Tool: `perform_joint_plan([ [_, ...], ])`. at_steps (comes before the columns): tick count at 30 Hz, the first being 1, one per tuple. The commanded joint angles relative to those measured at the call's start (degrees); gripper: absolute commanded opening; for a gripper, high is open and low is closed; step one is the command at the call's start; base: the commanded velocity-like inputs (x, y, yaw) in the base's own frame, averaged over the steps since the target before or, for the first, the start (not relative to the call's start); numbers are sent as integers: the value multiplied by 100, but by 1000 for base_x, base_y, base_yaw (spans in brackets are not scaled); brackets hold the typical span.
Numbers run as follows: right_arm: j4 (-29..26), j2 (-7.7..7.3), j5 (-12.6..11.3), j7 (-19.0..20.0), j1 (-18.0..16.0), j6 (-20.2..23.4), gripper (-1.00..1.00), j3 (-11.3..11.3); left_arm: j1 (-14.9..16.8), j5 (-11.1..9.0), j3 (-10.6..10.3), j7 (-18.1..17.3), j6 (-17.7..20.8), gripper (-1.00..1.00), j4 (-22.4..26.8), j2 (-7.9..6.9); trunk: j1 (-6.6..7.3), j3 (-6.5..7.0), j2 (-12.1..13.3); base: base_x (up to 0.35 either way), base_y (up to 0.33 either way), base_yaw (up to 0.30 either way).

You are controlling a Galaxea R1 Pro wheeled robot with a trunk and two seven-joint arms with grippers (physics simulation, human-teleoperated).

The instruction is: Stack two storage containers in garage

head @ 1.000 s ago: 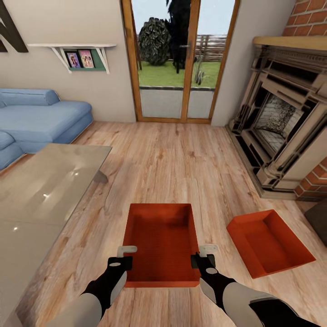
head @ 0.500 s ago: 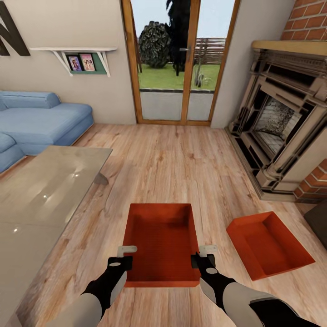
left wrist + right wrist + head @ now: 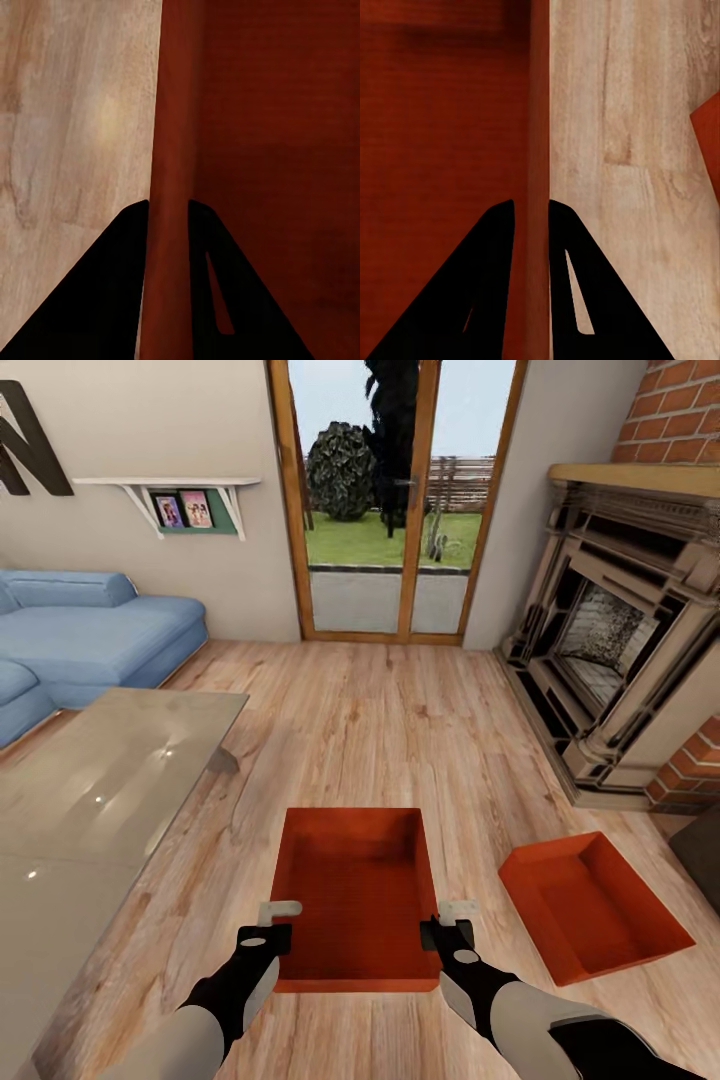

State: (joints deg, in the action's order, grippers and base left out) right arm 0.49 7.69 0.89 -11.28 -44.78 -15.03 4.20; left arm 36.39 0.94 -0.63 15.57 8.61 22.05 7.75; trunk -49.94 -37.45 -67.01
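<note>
One red-orange storage container (image 3: pixel 355 890) hangs level in front of me above the light wood floor of the living room. My left gripper (image 3: pixel 272 928) is shut on its left wall (image 3: pixel 169 187), and my right gripper (image 3: pixel 448 926) is shut on its right wall (image 3: pixel 538 150). In each wrist view the thin wall stands between the two dark fingers. The second storage container (image 3: pixel 592 905) lies on the wood floor to the right, turned at an angle, and its corner (image 3: pixel 709 142) shows past my right gripper.
A glass coffee table (image 3: pixel 90 800) stands to the left, with a blue sofa (image 3: pixel 90 630) behind it. A brick fireplace (image 3: pixel 620 650) fills the right side. A glass door (image 3: pixel 390 510) is straight ahead. A dark object (image 3: pixel 705 860) sits at the right edge.
The whole view has shifted a little, with door, fireplace and floor container sliding down. Both grippers and the held container keep their places in the picture.
</note>
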Motion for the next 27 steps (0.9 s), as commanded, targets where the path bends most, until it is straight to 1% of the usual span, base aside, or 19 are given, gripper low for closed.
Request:
perform_joint_plan([
  [1,-14,7,103,-15,-5,-26,-100,11,-1,-41,59,43,44,-100,-7,7,0,5,-2,0,0,0],
  [5,-14,8,103,-15,-5,-26,-100,11,-1,-41,60,43,44,-100,-7,7,0,42,-2,0,0,0],
  [22,-14,5,105,-15,-5,-26,-100,11,-1,-41,71,43,44,-100,-7,7,373,502,679,0,0,0],
  [27,-14,4,105,-15,-5,-26,-100,11,-1,-41,72,43,44,-100,-7,7,373,548,679,0,0,0],
])
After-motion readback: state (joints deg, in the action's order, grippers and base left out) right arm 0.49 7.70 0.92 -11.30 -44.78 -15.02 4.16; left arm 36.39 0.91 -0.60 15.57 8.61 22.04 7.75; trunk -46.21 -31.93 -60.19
